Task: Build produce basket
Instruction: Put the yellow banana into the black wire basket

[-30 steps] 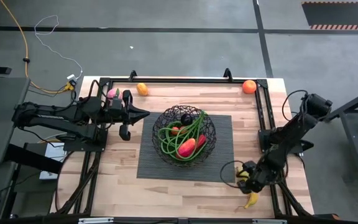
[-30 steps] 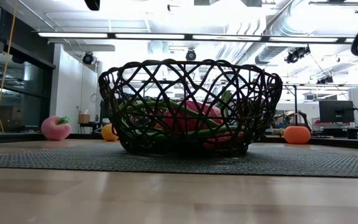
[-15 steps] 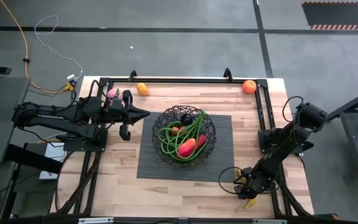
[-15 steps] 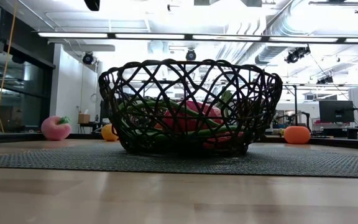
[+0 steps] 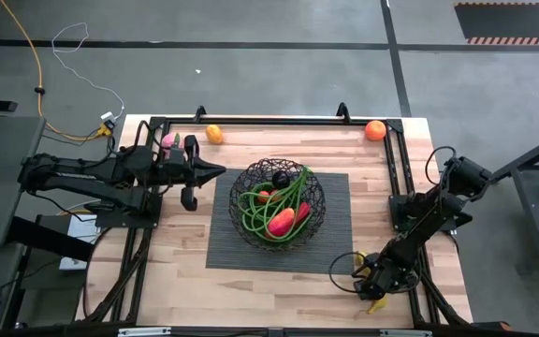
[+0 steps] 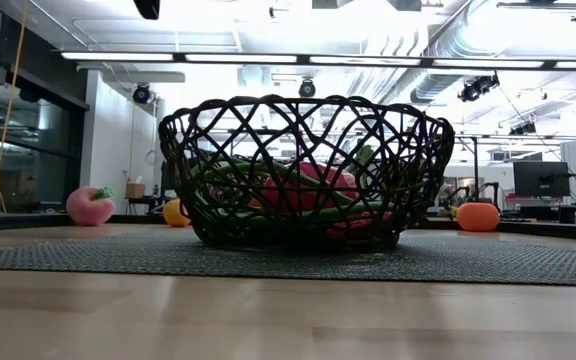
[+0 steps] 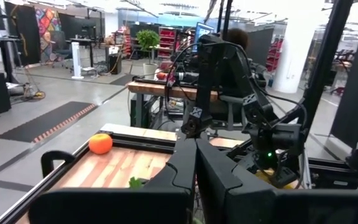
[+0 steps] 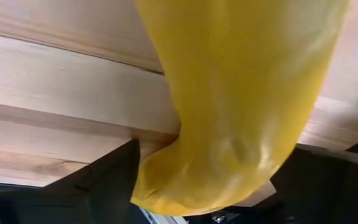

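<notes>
Right gripper, jaws part-open around the curved yellow plastic banana at the tabletop's front-right corner; squeeze squarely before lifting

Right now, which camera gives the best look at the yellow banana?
The right wrist view: the banana fills the picture, lying on the wooden table between the right gripper's fingers. The high view shows only bits of yellow on both sides of that gripper. The low view misses it; the left wrist view gives a distant yellow glimpse.
</notes>
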Robot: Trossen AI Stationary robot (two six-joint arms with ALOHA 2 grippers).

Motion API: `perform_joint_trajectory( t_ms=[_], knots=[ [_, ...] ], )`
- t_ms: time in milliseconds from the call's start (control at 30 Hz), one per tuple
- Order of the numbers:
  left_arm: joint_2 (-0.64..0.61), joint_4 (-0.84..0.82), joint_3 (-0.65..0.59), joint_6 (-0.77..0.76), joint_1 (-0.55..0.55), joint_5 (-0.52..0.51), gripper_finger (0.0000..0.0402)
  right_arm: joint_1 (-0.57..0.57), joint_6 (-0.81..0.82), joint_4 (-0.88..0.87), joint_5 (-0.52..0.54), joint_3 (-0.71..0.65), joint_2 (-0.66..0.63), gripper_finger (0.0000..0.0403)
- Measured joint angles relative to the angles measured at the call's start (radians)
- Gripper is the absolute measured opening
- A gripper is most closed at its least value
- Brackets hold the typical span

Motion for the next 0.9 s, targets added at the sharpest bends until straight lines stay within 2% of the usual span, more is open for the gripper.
perform_joint_trajectory(
  t_ms=[367, 633, 800, 900],
  knots=[
    [0.000, -0.018, 0.000, 0.000, 0.000, -0.024, 0.0000, 0.000, 0.002, 0.003, -0.002, 0.000, 0.000, 0.0200],
    [0.000, -0.018, 0.000, 0.000, 0.000, -0.024, 0.0000, 0.001, -0.060, -0.006, -0.002, 0.012, -0.001, 0.0120],
    [0.000, -0.017, 0.000, 0.000, 0.000, -0.025, 0.0000, 0.000, -0.099, 0.000, 0.019, 0.012, -0.082, 0.0110],
    [0.000, -0.008, 0.000, 0.000, 0.000, -0.040, 0.0000, -0.002, -0.140, 0.003, 0.095, 0.012, -0.180, 0.0120]
  ],
)
